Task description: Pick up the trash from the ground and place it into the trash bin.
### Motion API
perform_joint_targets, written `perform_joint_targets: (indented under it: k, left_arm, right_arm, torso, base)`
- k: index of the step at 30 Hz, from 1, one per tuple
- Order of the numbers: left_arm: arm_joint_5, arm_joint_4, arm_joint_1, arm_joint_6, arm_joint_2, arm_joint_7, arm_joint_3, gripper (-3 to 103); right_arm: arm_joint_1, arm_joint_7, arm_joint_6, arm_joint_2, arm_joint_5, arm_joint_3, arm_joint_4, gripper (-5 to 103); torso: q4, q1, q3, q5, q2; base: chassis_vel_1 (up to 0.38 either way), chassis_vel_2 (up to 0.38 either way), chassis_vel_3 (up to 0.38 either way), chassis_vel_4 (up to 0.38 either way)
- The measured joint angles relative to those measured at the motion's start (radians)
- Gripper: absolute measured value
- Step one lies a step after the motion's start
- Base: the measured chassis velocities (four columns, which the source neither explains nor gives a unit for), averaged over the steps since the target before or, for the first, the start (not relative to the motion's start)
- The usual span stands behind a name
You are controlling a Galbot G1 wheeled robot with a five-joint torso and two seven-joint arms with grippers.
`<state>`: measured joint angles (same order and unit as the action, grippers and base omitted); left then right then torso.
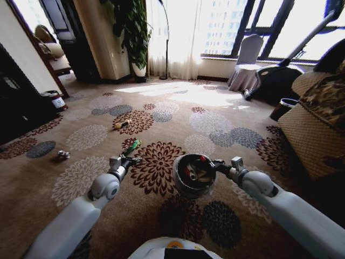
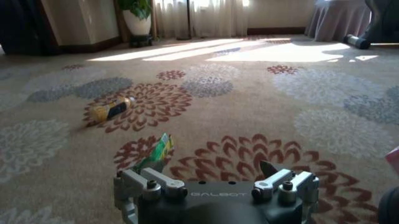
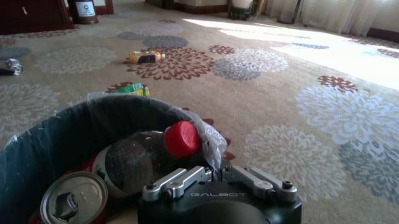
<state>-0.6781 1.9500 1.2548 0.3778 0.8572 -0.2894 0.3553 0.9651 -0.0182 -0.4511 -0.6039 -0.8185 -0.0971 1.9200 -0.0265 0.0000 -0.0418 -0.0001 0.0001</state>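
My right gripper is shut on the rim of the trash bin, holding it just above the carpet. Inside the bin's plastic liner lie a red-capped bottle and a can. Trash on the floor: a green packet, a yellow bottle and a crumpled can. My left gripper is open, low over the carpet, a short way before the green packet.
A dark-red bin with a white label stands by the dark cabinet at far left. A sofa lies to the right, a covered chair and a potted plant by the window. Patterned carpet lies open between them.
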Motion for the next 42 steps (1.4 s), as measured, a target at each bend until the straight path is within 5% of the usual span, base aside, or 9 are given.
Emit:
perform_joint_targets:
  k: [4,12,42]
  left_arm:
    - [0.063,-0.106,0.037,-0.087,0.021,0.079,0.024,100]
    - [0.044,-0.232,0.031,-0.124,0.022,0.125,0.069,100]
    - [0.003,-0.320,0.012,-0.100,0.022,0.150,0.081,100]
  right_arm:
    - [-0.001,0.000,0.000,0.006,-0.011,-0.007,-0.010,3]
    - [-0.002,0.000,0.011,0.019,-0.012,-0.012,-0.021,3]
    - [-0.097,0.000,0.015,-0.014,0.020,0.104,-0.047,3]
  torso:
    - [0.0000,0.000,0.000,-0.0004,0.000]
    - [0.0002,0.000,0.000,0.0001,0.000]
    - [0.0002,0.000,0.000,0.0001,0.000]
  base:
    - [0.000,0.000,0.000,0.000]
    - [-0.088,0.082,0.074,-0.076]
    - [-0.181,0.210,0.210,-0.186]
